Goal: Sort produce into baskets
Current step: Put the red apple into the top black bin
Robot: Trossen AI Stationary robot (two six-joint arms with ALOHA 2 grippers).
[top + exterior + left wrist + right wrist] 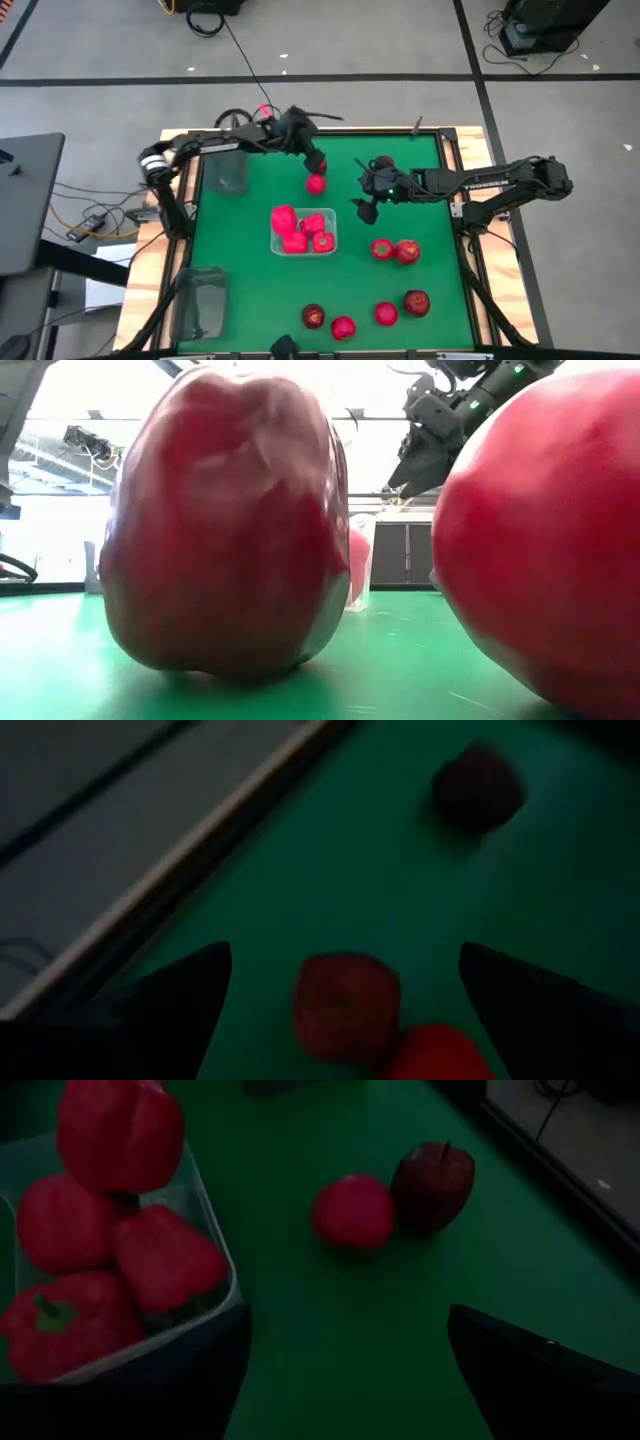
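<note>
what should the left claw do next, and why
Probably lower straight down and close on one of the two round red fruits. The left claw is open just above it, empty, and that fruit sits loose on the green mat outside the clear bin of peppers. The right claw is open too, near the bin.

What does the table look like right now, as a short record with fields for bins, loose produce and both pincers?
clear bin: mid-table, holds four red peppers
grey bins: one far left, one near left, nothing seen inside
loose produce: two touching red ones under the left pincer; a dark red one by the right pincer; a pair at right; four along the near edge
left pincer: open, holding nothing
right pincer: open, right of the clear bin, holding nothing
</note>
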